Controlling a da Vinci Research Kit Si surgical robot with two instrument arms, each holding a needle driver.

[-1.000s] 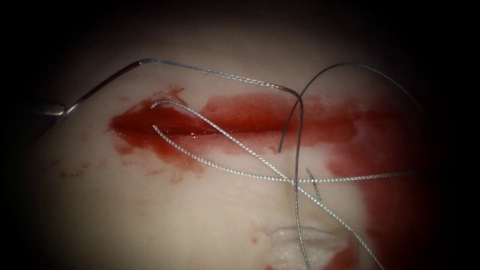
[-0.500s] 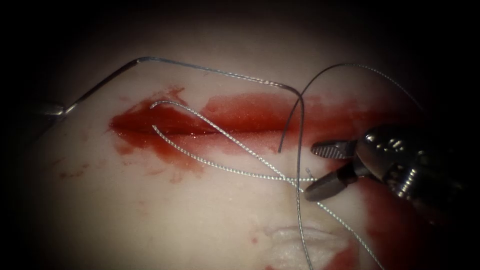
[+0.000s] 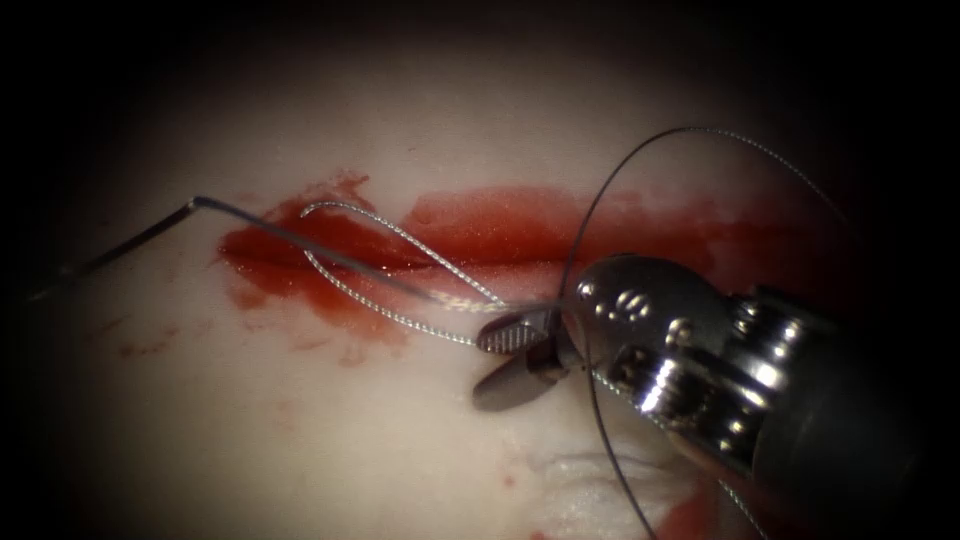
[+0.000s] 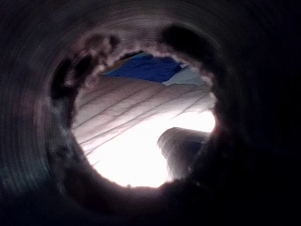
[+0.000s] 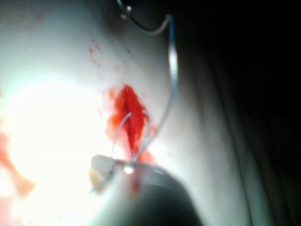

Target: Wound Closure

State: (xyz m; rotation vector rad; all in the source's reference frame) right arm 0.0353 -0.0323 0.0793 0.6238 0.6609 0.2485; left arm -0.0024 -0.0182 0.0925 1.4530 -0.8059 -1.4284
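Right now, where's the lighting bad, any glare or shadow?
Endoscope view: dark all round the rim, light pooled on the tissue; glints on the right tool, jaws open by the thread, holding nothing; a thread arcs above it, the needle at the far left. Right wrist view: glare washes out tissue beside the cut. Left wrist view: ringed by shadow.

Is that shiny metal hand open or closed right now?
Open. The right hand shows two tips spread apart with a dark gap between them, over the thread; nothing is clamped.
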